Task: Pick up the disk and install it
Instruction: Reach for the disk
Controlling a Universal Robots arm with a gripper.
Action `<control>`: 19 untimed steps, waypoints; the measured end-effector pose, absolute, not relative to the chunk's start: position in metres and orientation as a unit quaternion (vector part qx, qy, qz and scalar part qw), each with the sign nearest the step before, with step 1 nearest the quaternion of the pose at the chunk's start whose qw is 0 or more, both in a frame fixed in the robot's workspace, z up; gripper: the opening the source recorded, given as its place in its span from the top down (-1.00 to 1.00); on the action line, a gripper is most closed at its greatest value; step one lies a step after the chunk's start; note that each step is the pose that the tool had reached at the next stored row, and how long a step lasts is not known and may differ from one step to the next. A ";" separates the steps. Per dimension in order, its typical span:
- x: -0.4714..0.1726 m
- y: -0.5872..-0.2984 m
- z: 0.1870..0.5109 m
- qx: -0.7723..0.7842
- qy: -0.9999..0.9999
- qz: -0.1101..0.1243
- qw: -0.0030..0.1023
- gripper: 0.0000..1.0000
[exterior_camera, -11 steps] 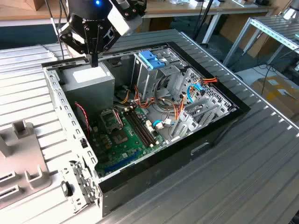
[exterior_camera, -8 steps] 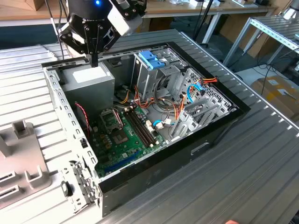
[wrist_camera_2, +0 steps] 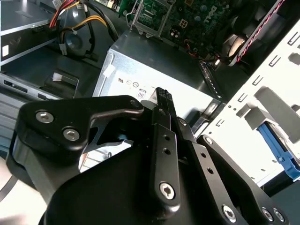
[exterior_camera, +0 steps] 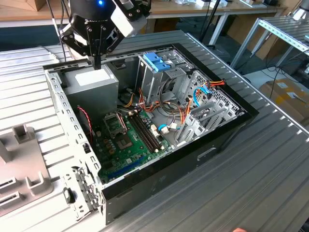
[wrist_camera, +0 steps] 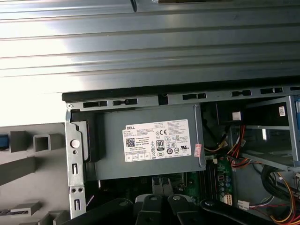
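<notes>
Ribbed metal table (exterior_camera: 270, 159) bears an open computer case (exterior_camera: 212, 145); closed, empty gripper (exterior_camera: 97, 65) hangs above grey box (exterior_camera: 91, 84)

- In the exterior view, the arm (exterior_camera: 91, 19) is cut off by the top edge, and the white fixture (exterior_camera: 21, 164) is cut off by the left edge
- In the second wrist view, the label (wrist_camera_2: 129, 83) on the power supply (wrist_camera_2: 159, 58) is partly hidden behind the gripper (wrist_camera_2: 162, 96)
- A blue plastic piece (wrist_camera_2: 279, 150) is largely covered by pale parts and clipped by the picture's edge; what it is cannot be told
- In the first wrist view, the gripper's dark links are cut off by the picture's edge
</notes>
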State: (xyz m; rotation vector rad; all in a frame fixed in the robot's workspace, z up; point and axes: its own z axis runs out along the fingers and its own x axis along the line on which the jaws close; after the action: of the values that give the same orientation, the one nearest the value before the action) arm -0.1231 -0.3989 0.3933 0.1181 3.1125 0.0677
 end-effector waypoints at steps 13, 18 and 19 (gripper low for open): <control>-0.133 -0.399 0.393 0.038 0.999 0.022 0.013 0.79; -0.135 -0.399 0.393 0.038 0.999 0.022 0.013 0.79; -0.135 -0.399 0.393 0.038 0.999 0.022 0.013 0.79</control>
State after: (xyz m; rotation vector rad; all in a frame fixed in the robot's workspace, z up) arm -0.1354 -0.3989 0.3933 0.1180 3.1125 0.0677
